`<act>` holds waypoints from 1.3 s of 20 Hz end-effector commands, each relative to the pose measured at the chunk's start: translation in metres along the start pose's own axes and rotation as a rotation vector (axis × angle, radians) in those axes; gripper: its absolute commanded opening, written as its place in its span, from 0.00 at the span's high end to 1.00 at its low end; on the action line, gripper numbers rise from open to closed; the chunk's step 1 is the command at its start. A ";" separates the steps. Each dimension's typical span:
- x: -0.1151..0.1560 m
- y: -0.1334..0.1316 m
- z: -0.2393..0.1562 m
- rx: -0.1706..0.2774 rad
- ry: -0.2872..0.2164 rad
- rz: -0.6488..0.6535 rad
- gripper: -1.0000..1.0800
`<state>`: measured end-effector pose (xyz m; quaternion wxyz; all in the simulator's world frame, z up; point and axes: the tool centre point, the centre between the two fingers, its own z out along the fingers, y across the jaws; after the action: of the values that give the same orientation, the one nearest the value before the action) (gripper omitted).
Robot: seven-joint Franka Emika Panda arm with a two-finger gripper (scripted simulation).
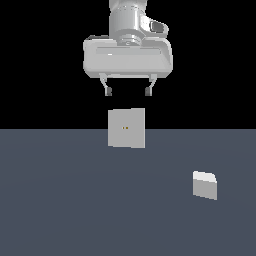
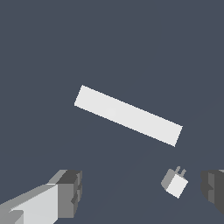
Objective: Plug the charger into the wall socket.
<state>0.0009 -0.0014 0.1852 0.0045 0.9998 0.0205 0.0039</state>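
Small light grey boxy charger [image 1: 205,185] with paler top, bevelled corners: rests on the floor, untouched; two short prongs project from one face in the wrist view [image 2: 175,183]; well apart from the hand, below it.

Flat upright light grey square wall socket plate [image 1: 126,128], two tiny orange dots at centre: stands directly beneath the hand; seen edge-on in the wrist view [image 2: 127,115].

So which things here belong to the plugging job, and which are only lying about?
Belong to the job:
- small light grey boxy charger, lying on the floor
- flat upright light grey square wall socket
- open gripper, holding nothing

Lying about:
- nothing; only the dark grey floor
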 end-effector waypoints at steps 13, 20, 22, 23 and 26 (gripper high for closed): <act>-0.015 0.024 0.020 -0.005 0.022 0.094 0.04; -0.040 0.056 0.051 -0.013 0.054 0.233 0.04; -0.050 0.066 0.062 -0.016 0.065 0.281 0.04; -0.055 0.071 0.067 -0.018 0.071 0.306 0.04; -0.069 0.085 0.082 -0.022 0.086 0.372 0.04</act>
<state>-0.0567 -0.0826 0.1106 0.0128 0.9880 -0.1479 0.0434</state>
